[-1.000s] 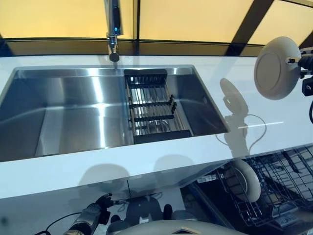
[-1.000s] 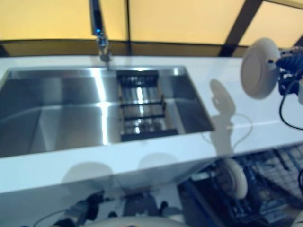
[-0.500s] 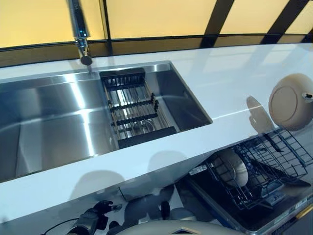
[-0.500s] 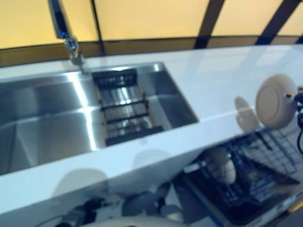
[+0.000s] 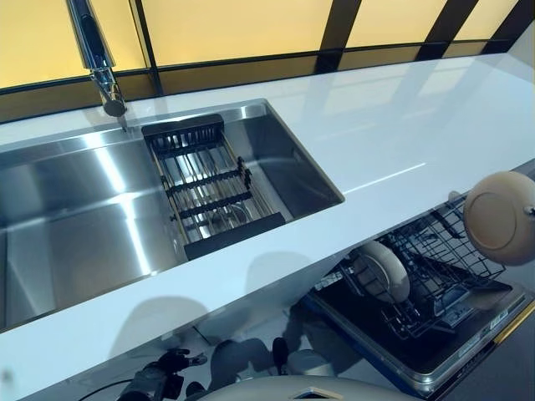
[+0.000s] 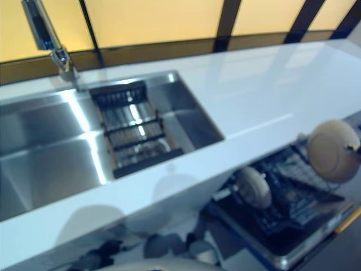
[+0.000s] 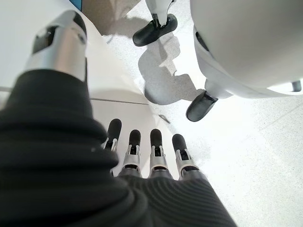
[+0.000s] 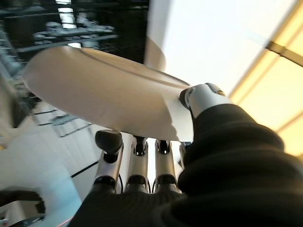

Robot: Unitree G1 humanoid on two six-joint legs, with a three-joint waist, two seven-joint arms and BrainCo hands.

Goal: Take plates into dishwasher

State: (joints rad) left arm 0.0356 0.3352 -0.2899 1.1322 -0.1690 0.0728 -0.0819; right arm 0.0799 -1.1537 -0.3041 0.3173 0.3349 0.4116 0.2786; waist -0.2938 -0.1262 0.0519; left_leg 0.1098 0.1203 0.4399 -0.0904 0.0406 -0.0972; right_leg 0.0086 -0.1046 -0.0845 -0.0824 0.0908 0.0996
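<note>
Plate held up over the open dishwasher rack

The right hand [image 8: 142,165] has a beige plate [image 5: 500,217] pinched by the rim, thumb on one face and fingers [image 8: 110,142] on the other, so the plate stands on edge with its underside facing the camera. Right below the hand is the dark wire dishwasher rack [image 5: 435,276], pulled out under the white counter [image 5: 376,142], and a second plate [image 5: 380,271] already stands in it, off to the hand's left. The left hand [image 7: 147,156] just hangs low by the floor, well apart from all of it, fingers straight and holding nothing. Sink [image 5: 75,209] with a black drainer [image 5: 209,196] sits far left.
</note>
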